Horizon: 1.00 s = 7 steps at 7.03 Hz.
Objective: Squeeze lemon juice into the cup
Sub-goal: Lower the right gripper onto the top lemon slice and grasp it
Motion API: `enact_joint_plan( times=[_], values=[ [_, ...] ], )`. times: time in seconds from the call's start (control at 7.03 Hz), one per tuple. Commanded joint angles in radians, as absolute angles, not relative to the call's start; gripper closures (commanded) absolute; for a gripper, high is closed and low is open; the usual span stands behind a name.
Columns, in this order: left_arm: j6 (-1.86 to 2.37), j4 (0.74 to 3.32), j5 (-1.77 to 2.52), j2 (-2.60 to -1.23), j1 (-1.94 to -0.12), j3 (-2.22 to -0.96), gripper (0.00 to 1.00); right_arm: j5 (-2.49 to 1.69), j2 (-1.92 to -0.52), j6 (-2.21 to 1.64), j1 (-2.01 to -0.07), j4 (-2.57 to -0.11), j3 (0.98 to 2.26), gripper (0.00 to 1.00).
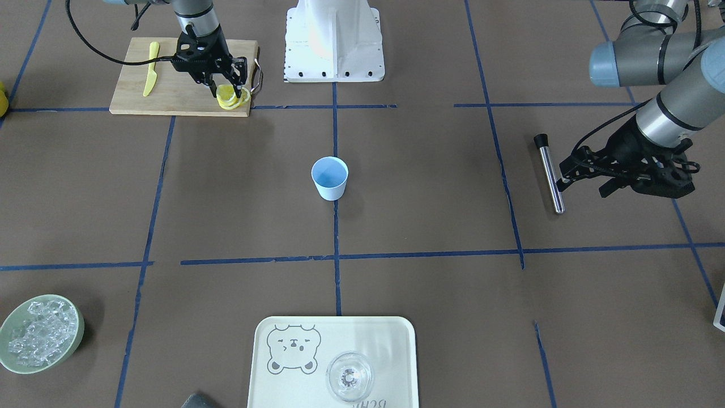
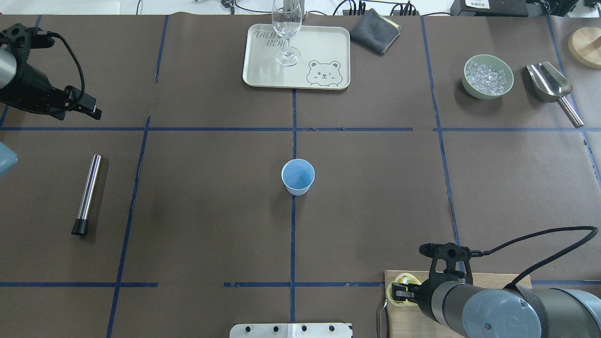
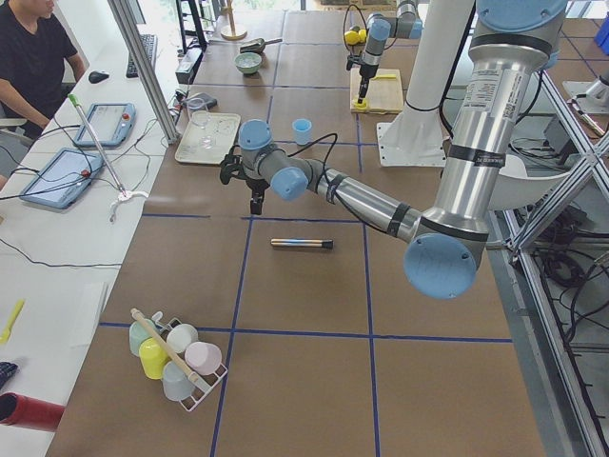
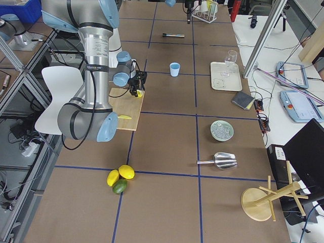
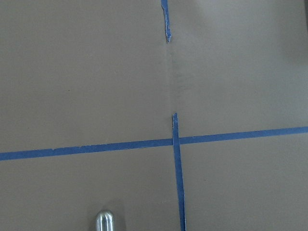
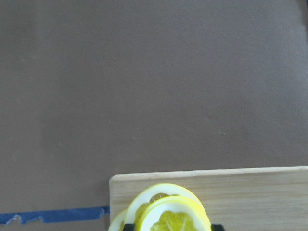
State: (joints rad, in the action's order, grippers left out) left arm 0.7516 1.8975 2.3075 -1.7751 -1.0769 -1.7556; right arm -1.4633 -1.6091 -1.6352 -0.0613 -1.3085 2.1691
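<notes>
The lemon [image 6: 168, 214] lay topmost on a small stack of slices, held between the fingertips of the right claw [image 1: 230, 89]. The jaws were drawn in narrow to the slice's width, their black tips meeting its rim on either side. The stack rested at the corner of the cutting board [image 1: 170, 85] nearest the cup [image 1: 329, 178]. It was still well apart from the cup, back toward the robot's base and off to the robot's right.

Judging from this, the step in hand was the pick-up. The slice looked gripped but not lifted. The next move would call for raising it free of the slices under it, carrying it over the cup's mouth and then letting go there.

The left claw [image 1: 566, 174] hung well apart from the cup on the robot's left, beside a metal rod [image 1: 549, 173]. It stood wide open.

The right wrist view alone showed the tips against the rim, yet had no cup in it. The front-facing view gave the whole span of counter [image 1: 430, 187] between slice and cup. In the overhead view the arm hid most of the right claw. The left wrist view showed only tape lines and the rod's rounded end, no fingers.
</notes>
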Motion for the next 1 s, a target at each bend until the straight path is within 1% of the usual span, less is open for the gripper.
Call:
enact_joint_plan(
  times=[0.0, 0.43, 0.85],
  values=[
    [0.750, 1.898, 2.309, -1.776, -1.077, -1.753, 0.00, -1.463, -1.611, -1.635, -0.063, -1.308, 2.172, 0.41],
    [0.753, 1.898, 2.309, -1.776, -1.077, -1.753, 0.00, -1.465, -1.611, -1.634, -0.063, -1.308, 2.187, 0.39],
    [0.753, 1.898, 2.309, -1.776, -1.077, -1.755, 0.00, -1.492, -1.615, -1.634, -0.106, -1.315, 2.232, 0.39]
  ],
)
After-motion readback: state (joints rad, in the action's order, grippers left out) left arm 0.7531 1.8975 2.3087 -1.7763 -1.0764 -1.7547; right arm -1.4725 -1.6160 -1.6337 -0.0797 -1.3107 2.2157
